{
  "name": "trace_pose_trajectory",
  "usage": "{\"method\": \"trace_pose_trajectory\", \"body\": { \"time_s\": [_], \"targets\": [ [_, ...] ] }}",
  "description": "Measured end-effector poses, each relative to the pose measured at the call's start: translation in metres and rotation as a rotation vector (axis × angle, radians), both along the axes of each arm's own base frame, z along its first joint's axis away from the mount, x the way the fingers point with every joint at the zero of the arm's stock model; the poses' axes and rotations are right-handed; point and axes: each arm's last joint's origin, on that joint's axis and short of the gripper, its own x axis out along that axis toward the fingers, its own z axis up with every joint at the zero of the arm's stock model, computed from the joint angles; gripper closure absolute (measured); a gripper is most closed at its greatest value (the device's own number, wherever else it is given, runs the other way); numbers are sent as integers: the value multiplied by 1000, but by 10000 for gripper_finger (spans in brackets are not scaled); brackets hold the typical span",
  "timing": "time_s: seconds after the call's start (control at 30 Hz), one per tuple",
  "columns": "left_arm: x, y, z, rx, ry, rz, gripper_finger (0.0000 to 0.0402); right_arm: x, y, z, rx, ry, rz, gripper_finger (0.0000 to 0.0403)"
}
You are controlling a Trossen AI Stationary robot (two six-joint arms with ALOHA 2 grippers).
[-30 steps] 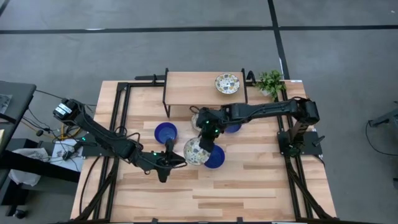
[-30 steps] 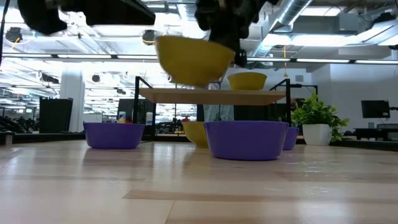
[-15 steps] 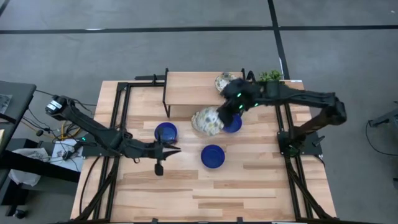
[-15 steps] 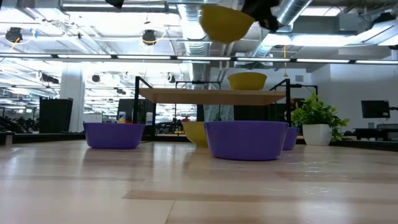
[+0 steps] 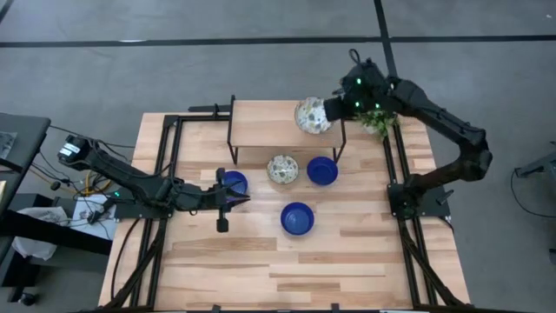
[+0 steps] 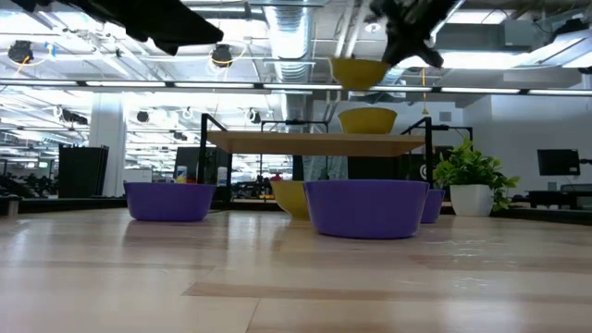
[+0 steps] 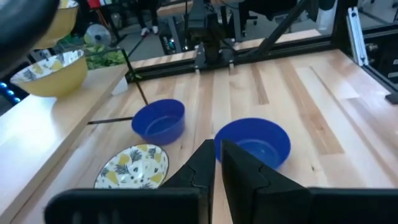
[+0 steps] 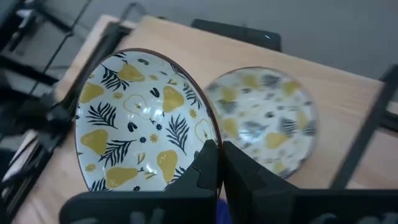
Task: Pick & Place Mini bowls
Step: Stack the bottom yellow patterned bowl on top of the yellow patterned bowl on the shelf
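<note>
My right gripper is shut on a cream mini bowl with a yellow pear and leaf pattern. It holds the bowl in the air over the raised wooden shelf at the table's far side. A second patterned bowl stands on the shelf just beyond the held one. A third patterned bowl and three blue bowls rest on the table. My left gripper hovers shut and empty beside the left blue bowl. My right gripper pinches the held bowl's rim, one finger inside the bowl and one outside. The fingers slant down at it from the table's far right. The bowl is lifted clear, mouth roughly up, above the bowl on the shelf.
A small green plant in a white pot stands at the far right corner, close under my right arm. Black frame rails run along the table's left and right sides. Black legs carry the shelf.
My right gripper has carried the patterned bowl up from above the table's middle toward the far right, to over the shelf. My left gripper has moved a little toward the table's far side and rolled.
</note>
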Motion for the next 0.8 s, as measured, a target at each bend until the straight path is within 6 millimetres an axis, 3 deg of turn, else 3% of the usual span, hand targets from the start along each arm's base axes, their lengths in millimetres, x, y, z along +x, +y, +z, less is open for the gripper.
{"method": "trace_pose_trajectory", "body": {
  "time_s": [0.23, 0.4, 0.8],
  "targets": [
    [0, 0, -1, -7, -7, -20, 376, -9, -45, -21, 122, 5, -95, 403],
    [0, 0, 0, -8, -11, -19, 376, -7, -63, -37, 195, 20, -125, 403],
    [0, 0, 0, -9, -14, -19, 376, -12, -68, -45, 261, 56, -148, 403]
  ]
}}
